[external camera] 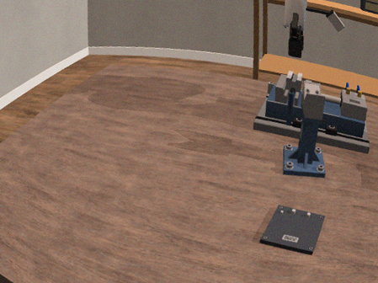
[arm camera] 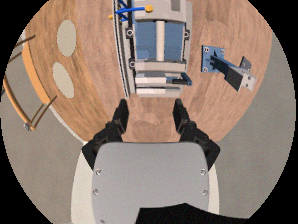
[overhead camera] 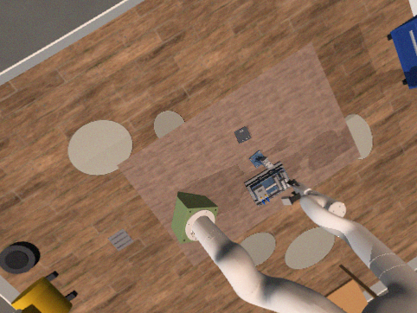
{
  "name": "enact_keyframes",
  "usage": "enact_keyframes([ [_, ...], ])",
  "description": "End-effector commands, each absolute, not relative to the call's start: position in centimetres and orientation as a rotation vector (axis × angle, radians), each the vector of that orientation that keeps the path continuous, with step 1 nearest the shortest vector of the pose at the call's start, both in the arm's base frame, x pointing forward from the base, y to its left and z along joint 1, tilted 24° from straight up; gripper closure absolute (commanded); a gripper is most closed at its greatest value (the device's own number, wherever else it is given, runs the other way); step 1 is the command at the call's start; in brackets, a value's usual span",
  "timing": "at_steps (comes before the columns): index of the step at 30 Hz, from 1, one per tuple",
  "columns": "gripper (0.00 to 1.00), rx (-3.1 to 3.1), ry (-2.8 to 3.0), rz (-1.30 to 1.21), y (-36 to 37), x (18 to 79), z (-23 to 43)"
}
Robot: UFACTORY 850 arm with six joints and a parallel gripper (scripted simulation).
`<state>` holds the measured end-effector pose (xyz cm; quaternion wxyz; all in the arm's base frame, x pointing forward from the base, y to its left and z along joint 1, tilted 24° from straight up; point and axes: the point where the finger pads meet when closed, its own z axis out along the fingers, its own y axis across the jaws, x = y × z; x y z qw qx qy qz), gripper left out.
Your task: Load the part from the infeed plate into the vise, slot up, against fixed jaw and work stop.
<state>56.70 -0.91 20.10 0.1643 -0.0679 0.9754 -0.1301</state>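
Note:
The dark infeed plate (external camera: 292, 229) lies bare on the table; it also shows in the overhead view (overhead camera: 242, 134). The vise (external camera: 312, 109) stands at the far right, with its air cylinder (external camera: 354, 102) at one end. In the wrist view a light grey block, seemingly the part (arm camera: 157, 82), lies between the jaws at the end of the vise (arm camera: 154, 39) away from the cylinder. I cannot tell how its slot faces. My gripper (external camera: 295, 46) hangs well above that end of the vise, open and empty, with its fingers apart from the block.
The V-block on its blue post (external camera: 310, 126) stands just in front of the vise, also in the wrist view (arm camera: 229, 70). A wooden shelf (external camera: 317, 33) stands behind the vise. The arm's green base (overhead camera: 192, 216) sits at the table's near edge.

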Motion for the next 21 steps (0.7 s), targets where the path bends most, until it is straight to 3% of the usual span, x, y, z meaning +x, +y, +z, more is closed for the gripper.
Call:
enact_keyframes([
  [1, 0.19, -0.193, 2.779, -0.371, -0.89, 56.75, 20.19],
  [2, 1.0, -0.193, 2.779, -0.371, -0.89, 56.75, 20.19],
  [21, 1.0, -0.193, 2.779, -0.371, -0.89, 56.75, 20.19],
])
